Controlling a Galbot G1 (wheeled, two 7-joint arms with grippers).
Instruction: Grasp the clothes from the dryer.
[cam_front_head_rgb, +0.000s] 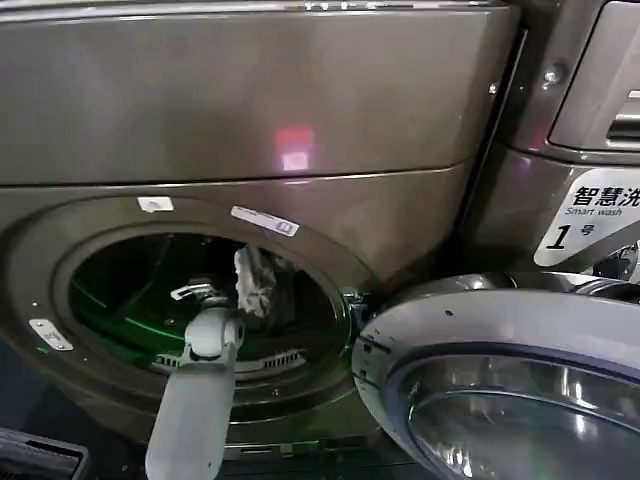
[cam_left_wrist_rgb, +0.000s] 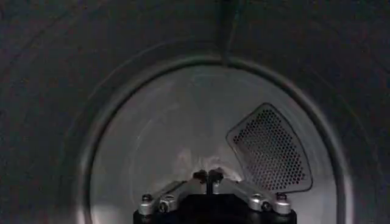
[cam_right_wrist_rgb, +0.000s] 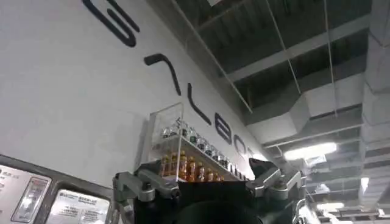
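Note:
The dryer (cam_front_head_rgb: 250, 100) is a bronze-grey front loader with its round port (cam_front_head_rgb: 60, 290) open and lit green inside. My left arm reaches through the port. A white-grey reflection of the arm shows in the shiny drum beside the arm's wrist. In the left wrist view my left gripper (cam_left_wrist_rgb: 207, 176) has its fingertips pressed together, with no clothes at the tips, only a faint pale reflection on the drum's back wall. My right gripper (cam_right_wrist_rgb: 198, 173) is away from the dryer, pointing up at a wall and ceiling, its fingers spread wide with nothing between them.
The dryer's round door (cam_front_head_rgb: 500, 340) stands swung open at the lower right, close to the port. A neighbouring machine with a "Smart wash 1" label (cam_front_head_rgb: 590, 215) is at the right. A perforated panel (cam_left_wrist_rgb: 268, 149) sits on the drum's back wall.

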